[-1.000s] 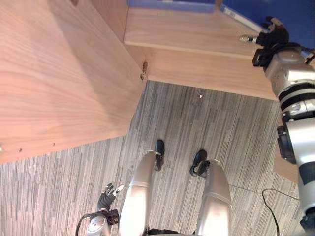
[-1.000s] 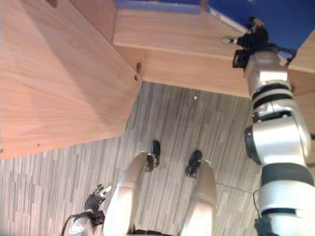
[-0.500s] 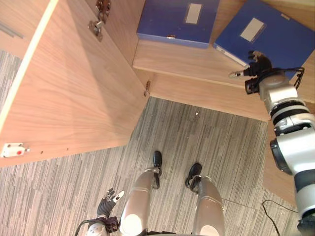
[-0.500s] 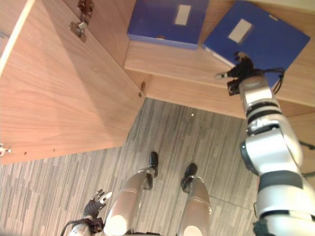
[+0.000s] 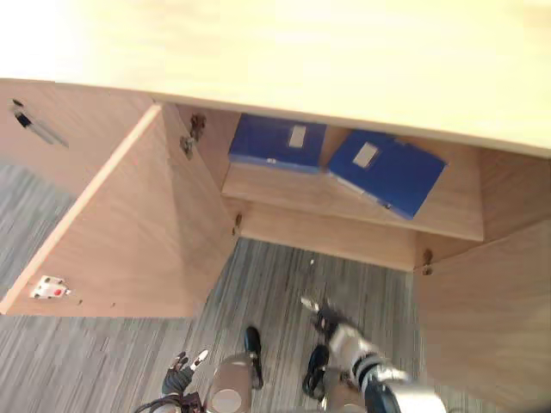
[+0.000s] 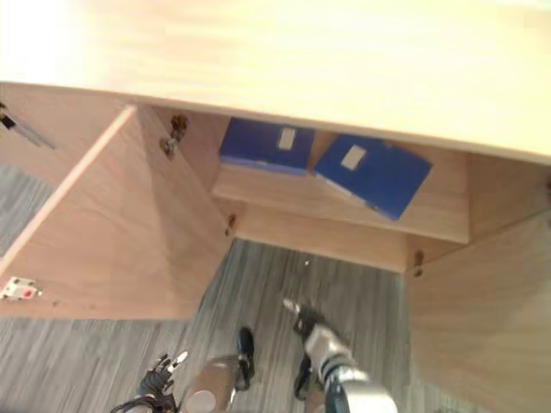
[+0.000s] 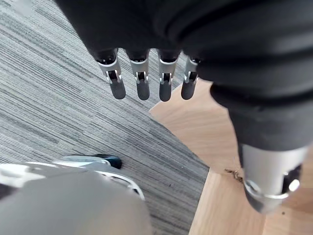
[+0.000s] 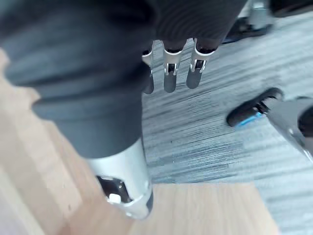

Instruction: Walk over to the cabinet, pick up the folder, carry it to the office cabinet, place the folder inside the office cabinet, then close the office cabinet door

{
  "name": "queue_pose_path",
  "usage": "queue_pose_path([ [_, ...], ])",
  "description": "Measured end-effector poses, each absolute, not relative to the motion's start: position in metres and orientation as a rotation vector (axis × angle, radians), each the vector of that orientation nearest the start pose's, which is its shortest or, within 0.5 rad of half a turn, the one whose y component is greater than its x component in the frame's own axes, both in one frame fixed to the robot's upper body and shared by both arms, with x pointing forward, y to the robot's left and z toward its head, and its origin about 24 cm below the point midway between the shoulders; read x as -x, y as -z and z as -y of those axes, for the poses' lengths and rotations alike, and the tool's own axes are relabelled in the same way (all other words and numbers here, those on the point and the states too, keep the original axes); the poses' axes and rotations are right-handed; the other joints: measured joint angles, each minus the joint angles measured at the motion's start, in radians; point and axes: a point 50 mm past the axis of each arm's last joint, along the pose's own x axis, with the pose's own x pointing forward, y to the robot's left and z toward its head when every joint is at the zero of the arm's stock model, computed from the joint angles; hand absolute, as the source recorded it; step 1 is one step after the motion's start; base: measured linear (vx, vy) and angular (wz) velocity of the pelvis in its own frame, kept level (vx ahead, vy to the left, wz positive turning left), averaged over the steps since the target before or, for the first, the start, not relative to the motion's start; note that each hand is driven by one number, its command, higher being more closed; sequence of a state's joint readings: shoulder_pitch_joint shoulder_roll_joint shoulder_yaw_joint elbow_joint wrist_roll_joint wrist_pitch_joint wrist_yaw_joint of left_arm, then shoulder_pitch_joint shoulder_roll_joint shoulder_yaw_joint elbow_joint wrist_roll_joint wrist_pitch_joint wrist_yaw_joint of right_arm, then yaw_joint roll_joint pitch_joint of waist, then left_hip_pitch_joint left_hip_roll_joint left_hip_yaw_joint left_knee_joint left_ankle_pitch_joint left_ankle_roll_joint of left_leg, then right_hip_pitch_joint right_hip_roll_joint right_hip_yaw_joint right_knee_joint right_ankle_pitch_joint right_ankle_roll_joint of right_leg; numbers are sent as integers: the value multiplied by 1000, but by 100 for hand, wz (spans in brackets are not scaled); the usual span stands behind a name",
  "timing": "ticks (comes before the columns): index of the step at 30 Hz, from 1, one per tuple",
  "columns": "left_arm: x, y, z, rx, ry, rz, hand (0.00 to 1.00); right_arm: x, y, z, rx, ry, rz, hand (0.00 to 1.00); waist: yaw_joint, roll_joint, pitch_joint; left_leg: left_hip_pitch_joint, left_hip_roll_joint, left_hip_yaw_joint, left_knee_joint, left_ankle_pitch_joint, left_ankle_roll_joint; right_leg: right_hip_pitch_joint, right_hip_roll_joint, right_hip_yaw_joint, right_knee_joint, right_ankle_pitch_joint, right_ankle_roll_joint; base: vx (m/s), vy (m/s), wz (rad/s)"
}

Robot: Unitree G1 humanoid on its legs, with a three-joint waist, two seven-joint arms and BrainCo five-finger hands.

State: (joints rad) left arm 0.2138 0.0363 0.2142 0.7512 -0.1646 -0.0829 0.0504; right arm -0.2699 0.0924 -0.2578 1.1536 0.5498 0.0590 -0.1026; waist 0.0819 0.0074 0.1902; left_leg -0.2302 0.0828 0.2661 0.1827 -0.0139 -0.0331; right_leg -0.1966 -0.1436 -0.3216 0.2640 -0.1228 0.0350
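Folder (image 5: 385,170) is on the shelf (image 5: 284,185) inside the office cabinet (image 5: 301,52), lying flat and skewed, long axis diagonal to the shelf edge. Second folder (image 5: 277,143) lies square just beside it, on its left. Neither hand touches either one

Right hand (image 5: 322,317): low over the carpet (image 5: 112,361), in front of the shelf, between the two open doors. Fingers (image 8: 168,73) are straight in its wrist view and hold nothing. Folder is up and ahead of it, well apart

Left hand (image 5: 182,372): hangs low at the robot's side, fingers (image 7: 142,83) straight, empty

Outward from there: left door (image 5: 129,232) stands swung out to the robot's left, free edge near the left hand. Right door (image 5: 491,318) is open on the robot's right, hinge (image 5: 426,262) at the shelf end, panel nearer the right hand

Judgement: placing looks done, closing is what remains. Each door is nearer its own-side hand. Both inner faces turn toward the robot, so a hand likely has to get round a free edge and push the outer face in toward the shelf front
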Motion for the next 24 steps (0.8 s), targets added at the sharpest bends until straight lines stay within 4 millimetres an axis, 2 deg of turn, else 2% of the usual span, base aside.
queue_pose_path([
  [2,-102,140,-211,171,-430,-867,0,-174,144,145,-753,551,-962,0,-10,-5,-39,42,-9,27,-73,31,2,23,0,0,-40,16,7,38,42,-7],
  [3,-101,143,-206,184,-438,-888,0,-151,152,159,-815,683,-941,0,-26,-13,-66,99,-21,42,-153,67,2,53,7,2,-89,32,17,37,59,-13],
  [6,-101,147,-199,199,-448,-917,0,-117,162,172,-933,884,-925,0,-37,-30,-103,185,-27,73,-249,98,-5,109,29,27,-156,55,17,37,23,-33],
  [8,-97,149,-202,177,-448,-938,0,-98,166,182,-953,1009,-919,0,-42,-44,-129,233,-26,104,-270,95,-4,153,42,55,-204,78,16,44,-9,-45],
  [10,-93,152,-201,171,-445,-963,0,-87,167,188,-925,1065,-939,0,-52,-42,-155,240,-29,109,-270,88,-6,168,45,61,-230,86,19,55,-21,-14],
  [16,-88,157,-201,120,-394,-1020,0,-82,169,189,-863,1049,-980,0,-68,-40,-164,276,-37,109,-269,72,-12,229,57,75,-292,102,17,49,-31,-6],
  [20,-88,159,-200,85,-356,-1043,0,-89,168,187,-724,929,-1027,0,-74,-40,-162,296,-35,108,-269,65,-17,253,68,83,-312,106,11,-7,-28,-6],
  [22,-88,159,-200,77,-350,-1049,0,-97,166,183,-620,816,-1054,0,-77,-42,-160,303,-33,111,-268,59,-19,257,71,96,-313,107,10,-48,-10,-9],
  [24,-90,159,-201,76,-350,-1044,0,-102,165,180,-588,768,-1056,0,-76,-43,-148,301,-29,118,-244,43,-18,257,69,108,-308,108,9,-54,2,-14],
])
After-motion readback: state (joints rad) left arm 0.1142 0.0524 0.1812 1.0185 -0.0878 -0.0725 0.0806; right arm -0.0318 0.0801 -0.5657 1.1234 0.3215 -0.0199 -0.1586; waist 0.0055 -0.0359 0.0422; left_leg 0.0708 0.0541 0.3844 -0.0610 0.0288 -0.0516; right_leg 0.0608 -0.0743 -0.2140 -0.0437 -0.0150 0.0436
